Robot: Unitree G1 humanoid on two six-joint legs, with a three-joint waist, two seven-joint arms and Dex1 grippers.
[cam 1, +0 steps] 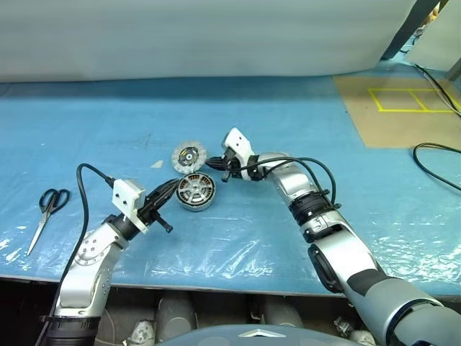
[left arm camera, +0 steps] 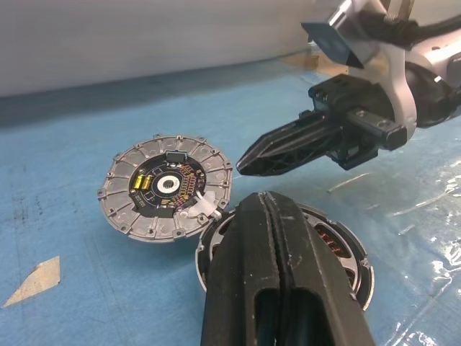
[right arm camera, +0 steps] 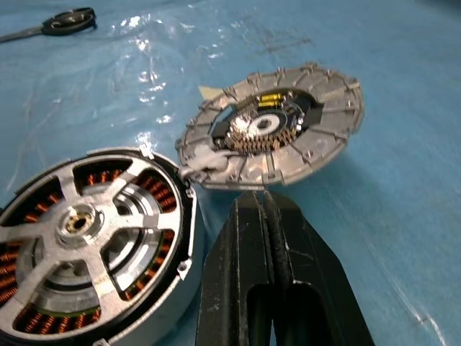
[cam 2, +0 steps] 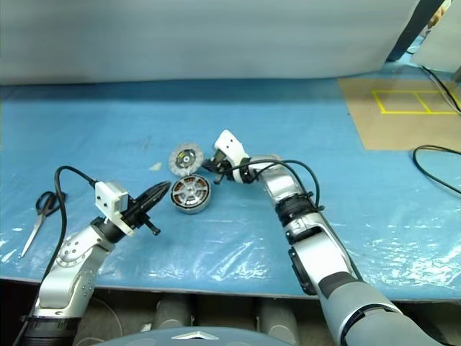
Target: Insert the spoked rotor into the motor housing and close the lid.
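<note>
1. Since the spoked rotor [right arm camera: 79,223] already sits in the motor housing [cam 1: 196,192], only closing remains.
2. Lid [cam 1: 189,155] lies at the housing's 11 o'clock, its edge leaning on the rim.
3. Right gripper [cam 1: 210,166]: fingers together, empty, beside the lid.
4. Left gripper [cam 1: 173,184]: fingers together, empty, at the housing's 9 o'clock.

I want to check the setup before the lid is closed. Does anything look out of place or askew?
Yes. The lid does not lie flat: one edge rests tilted on the rim of the motor housing, circuit face up. The spoked rotor already sits inside the housing.
</note>
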